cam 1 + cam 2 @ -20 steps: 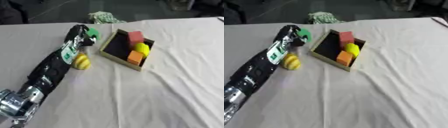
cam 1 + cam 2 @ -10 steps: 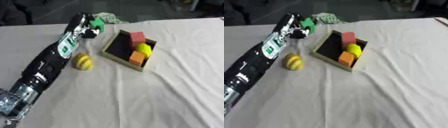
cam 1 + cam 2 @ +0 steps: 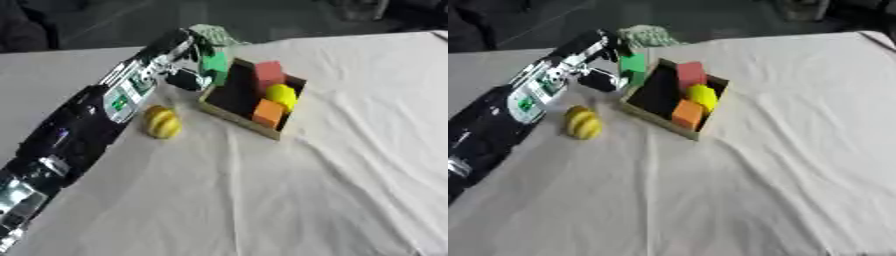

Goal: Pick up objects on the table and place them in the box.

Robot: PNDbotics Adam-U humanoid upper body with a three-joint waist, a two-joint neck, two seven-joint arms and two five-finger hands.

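One green block point(image 3: 213, 64) stands upright in the left hand point(image 3: 185, 59).

The left arm point(image 3: 83, 125) is stretched from the lower left corner diagonally up toward the upper middle, black with silver joints and a green-marked panel on the forearm. The left robot hand point(image 3: 186, 60) is held at the arm's far end, its fingers curled round a green block point(image 3: 213, 62). The right arm is not seen.

Some test room of mine: white-clothed table point(image 3: 332, 165), dark floor point(image 3: 105, 25) beyond its far edge.
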